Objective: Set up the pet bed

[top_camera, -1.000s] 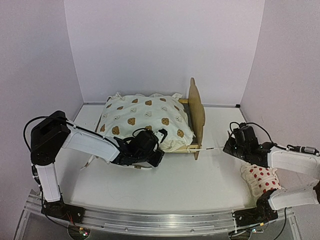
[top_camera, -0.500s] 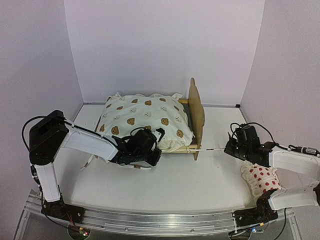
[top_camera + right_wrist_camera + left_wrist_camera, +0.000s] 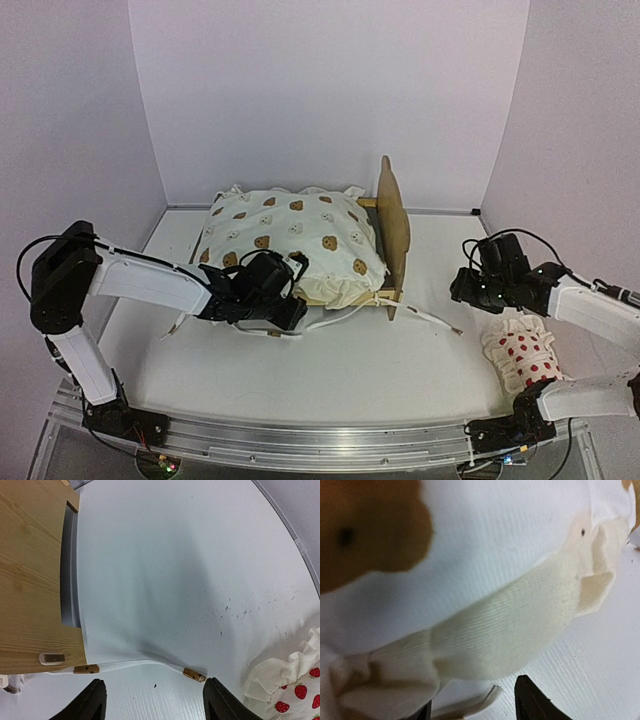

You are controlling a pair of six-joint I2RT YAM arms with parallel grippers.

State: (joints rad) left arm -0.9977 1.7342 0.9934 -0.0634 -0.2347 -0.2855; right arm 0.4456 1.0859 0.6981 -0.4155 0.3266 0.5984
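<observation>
the left hand [image 3: 296,290] reaches low across the worktop [image 3: 350,375] to the cushion's [image 3: 290,230] near edge, fingers spread, grasping nothing. the right hand [image 3: 462,290] hovers right of the pet bed [image 3: 393,215], likewise released. one pet bed stands back-centre, one cushion on it, one dotted pillow [image 3: 525,355] far right.

A white table [image 3: 350,375] with a faintly textured top carries everything. A small light plywood bed frame [image 3: 393,225] with a rounded headboard stands toward the far edge, left of centre, its headboard facing the right edge. From the headboard's foot a thin cream fabric tie with a brown tip [image 3: 145,664] trails across the surface toward the right edge. A small white ruffled pillow with red print [image 3: 522,357] lies by the near right corner. Dark specks [image 3: 235,611] mark the surface near it.
</observation>
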